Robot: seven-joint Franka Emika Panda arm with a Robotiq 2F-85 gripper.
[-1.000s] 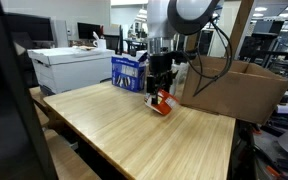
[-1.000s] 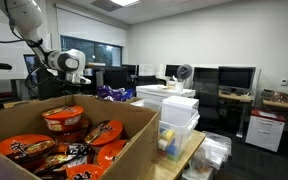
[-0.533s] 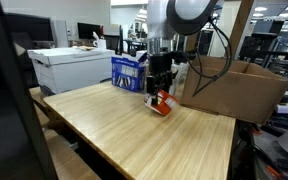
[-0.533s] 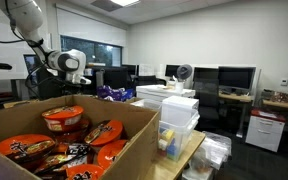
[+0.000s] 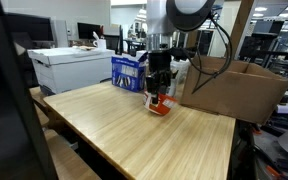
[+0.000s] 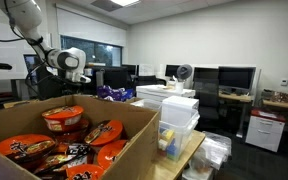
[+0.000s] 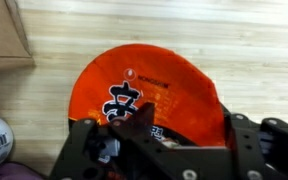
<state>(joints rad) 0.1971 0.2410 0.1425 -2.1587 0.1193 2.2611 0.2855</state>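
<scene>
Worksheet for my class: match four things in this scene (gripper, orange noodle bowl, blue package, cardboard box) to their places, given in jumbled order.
Things
1 gripper
2 orange noodle bowl
3 blue package
4 cardboard box

Places
A full of noodle bowls
B on the table, under the gripper
C just above the bowl
D upright at the table's far side

Pairs: 1-C, 2-B, 3-D, 4-A

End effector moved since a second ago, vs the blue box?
No, not noticeably: the end effector sits at the same height against the blue box, still at the orange noodle bowl.
</scene>
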